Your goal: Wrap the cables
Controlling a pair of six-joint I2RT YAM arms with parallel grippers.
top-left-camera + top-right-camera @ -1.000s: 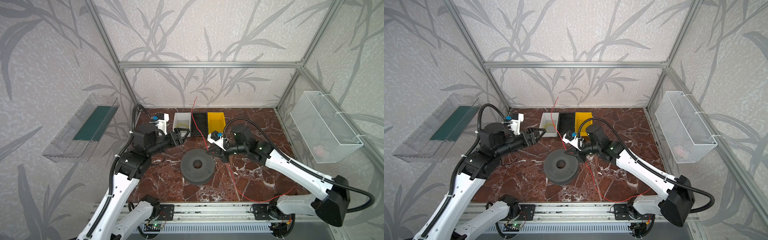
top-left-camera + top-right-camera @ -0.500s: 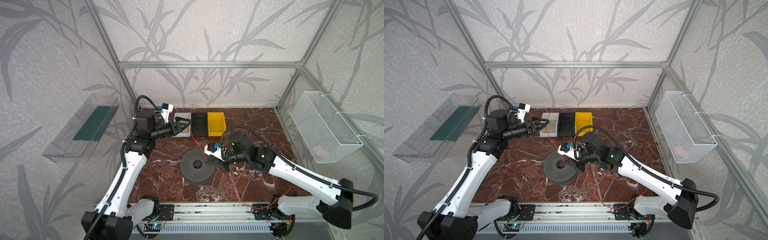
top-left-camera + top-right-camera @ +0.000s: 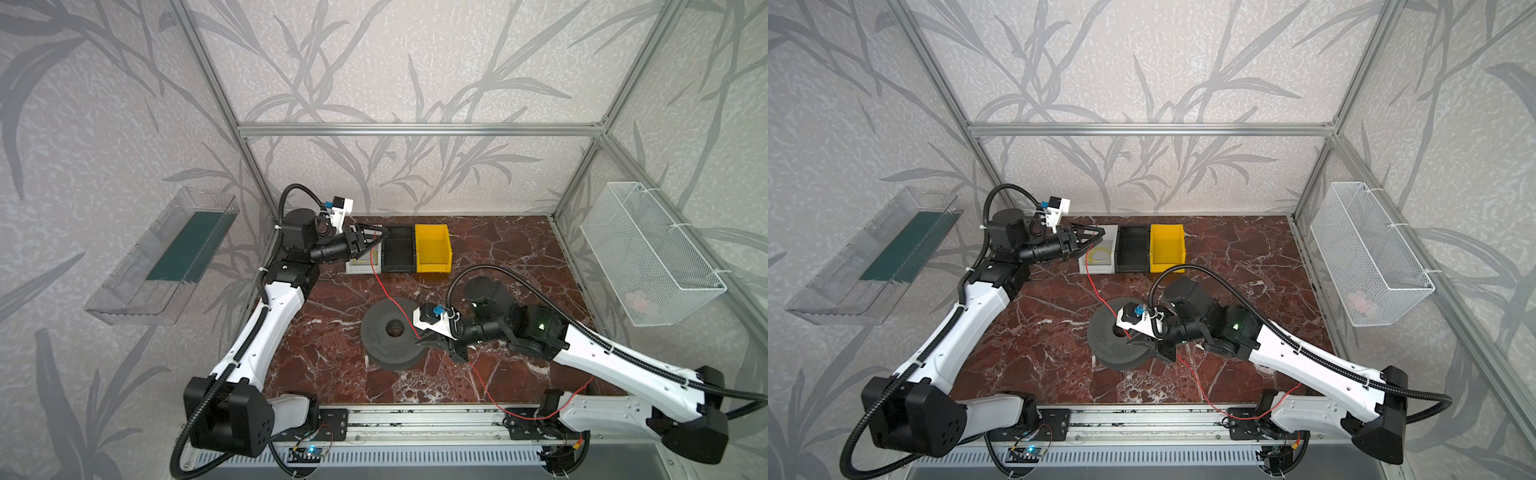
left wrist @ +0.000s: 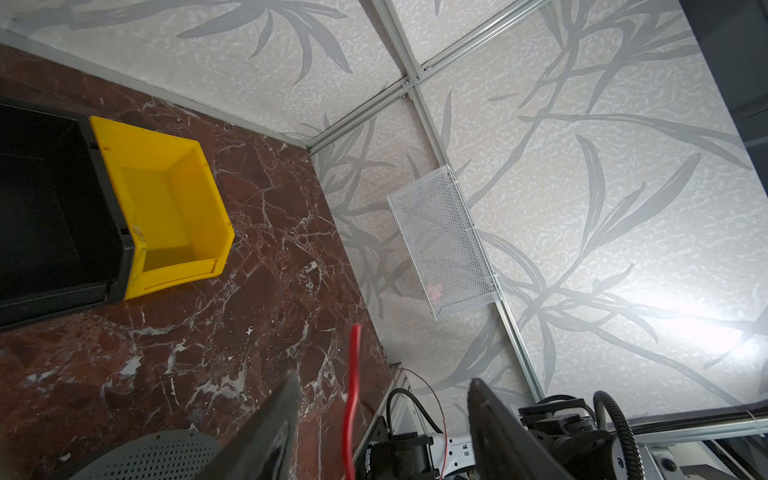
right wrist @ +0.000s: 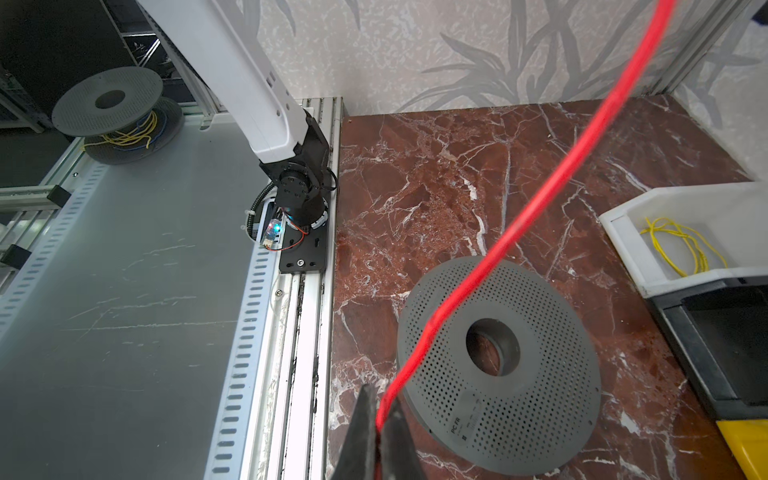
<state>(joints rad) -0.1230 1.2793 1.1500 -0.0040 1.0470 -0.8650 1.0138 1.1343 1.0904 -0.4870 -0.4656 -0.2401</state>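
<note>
Left pincer [image 3: 1101, 234] now over white bin [image 3: 1096, 269], yellow cable [image 3: 1100, 254] inside

Leaf-patterned walls [image 3: 415, 62], red marble floor [image 3: 498, 249]

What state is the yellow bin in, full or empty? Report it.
Empty. The left wrist view looks into the yellow bin and shows only its bare floor and walls.
</note>
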